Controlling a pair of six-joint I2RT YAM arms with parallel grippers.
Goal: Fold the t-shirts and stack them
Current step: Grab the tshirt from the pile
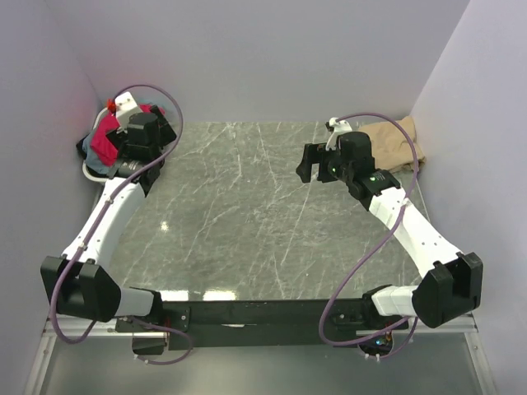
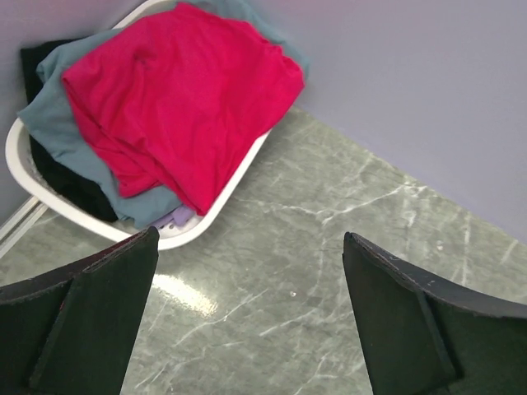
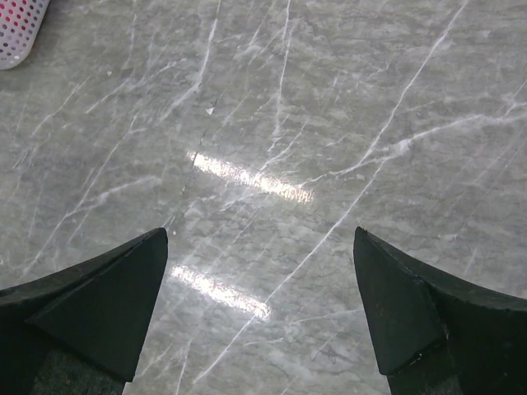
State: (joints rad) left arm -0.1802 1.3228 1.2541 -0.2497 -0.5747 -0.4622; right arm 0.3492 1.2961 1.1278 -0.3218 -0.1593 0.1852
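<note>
Hovering near the basket (image 2: 230, 193), the left gripper (image 2: 251, 247) has jaws spread, empty; inside, the red shirt (image 2: 181, 99) lies atop the teal shirt (image 2: 58, 123). The right gripper (image 3: 259, 243), jaws also spread, hangs over the table (image 1: 247, 214) near the tan shirt (image 1: 391, 140) at the far right corner.

Nothing to read here: no readable words, labels, brand marks, numbers or signs show up in any of the three views.
</note>
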